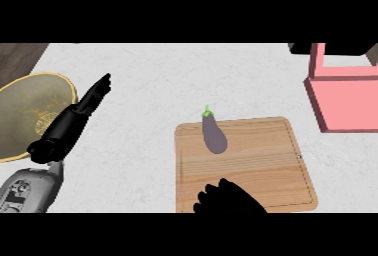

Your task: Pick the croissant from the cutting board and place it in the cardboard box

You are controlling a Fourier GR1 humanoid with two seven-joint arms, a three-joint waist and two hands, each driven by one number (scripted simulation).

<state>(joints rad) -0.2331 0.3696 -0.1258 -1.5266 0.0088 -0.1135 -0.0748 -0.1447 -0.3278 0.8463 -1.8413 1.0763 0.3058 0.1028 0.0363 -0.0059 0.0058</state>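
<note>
right hand (229, 197): comes in at the view's lower edge, over the near edge of the cutting board (273, 160); nothing seen in it; only a dark shape shows, so cannot tell whether it is released or clenched
left hand (88, 102): released, fingers straight and pointing away, resting at the view's left just beside the plate (29, 115); holds nothing
thing on board: no croissant visible; the only item seen is a purple eggplant (214, 135) with a green stem
eggplant position: far left part of the board, lying flat, stem tip at or just past the far edge
long axis: runs roughly away from the robot, stem end far, leaning slightly left
direction from right hand: almost straight ahead, a touch left, with bare board between; apart, not touching
nearer hand: the right one, already over the board; the left one is off the board, across bare counter (170, 75)
target: pink box (347, 100) at the far right, open side up, off the board and well apart from the eggplant; not cardboard-coloured
step (judgement): right hand at the croissant, hidden under it, task at its early part
next move (judgement): right hand leaves the eggplant where it lies and carries the croissant right and away to the box
risk (judgement): rounded body may roll sideways if nudged off-centre
</note>
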